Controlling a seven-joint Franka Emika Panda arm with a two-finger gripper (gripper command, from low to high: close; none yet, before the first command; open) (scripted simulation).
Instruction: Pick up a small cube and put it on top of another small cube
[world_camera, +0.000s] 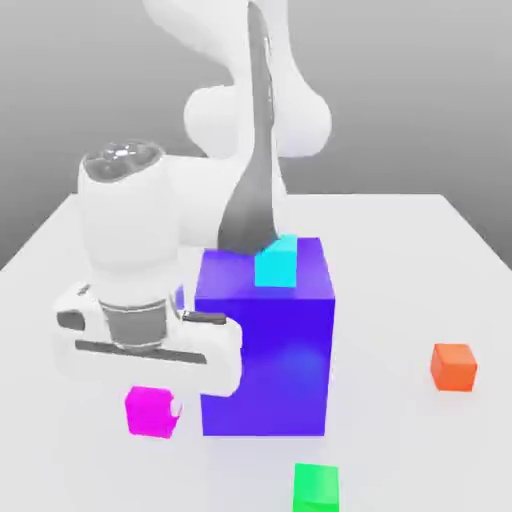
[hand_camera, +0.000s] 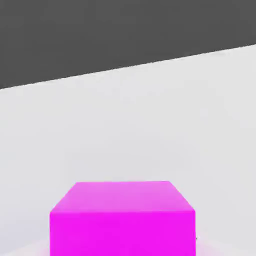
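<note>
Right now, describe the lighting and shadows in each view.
Exterior view: soft, even light; the blue block has a paler glow low on its front face, and the shadows on the table are faint. Hand view: the pink cube has a brighter top and a slightly darker front; the table is evenly lit under a flat dark grey background.

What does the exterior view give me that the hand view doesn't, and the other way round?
Exterior view alone: the arm's white hand low over the table, the big blue-violet block with a cyan cube on top, an orange cube toward that view's right and a green cube near its front edge. Hand view alone: a close look at the magenta cube's top and one side face, plain, with the table's far edge against a dark backdrop. Both share the magenta cube resting on the white table.
</note>
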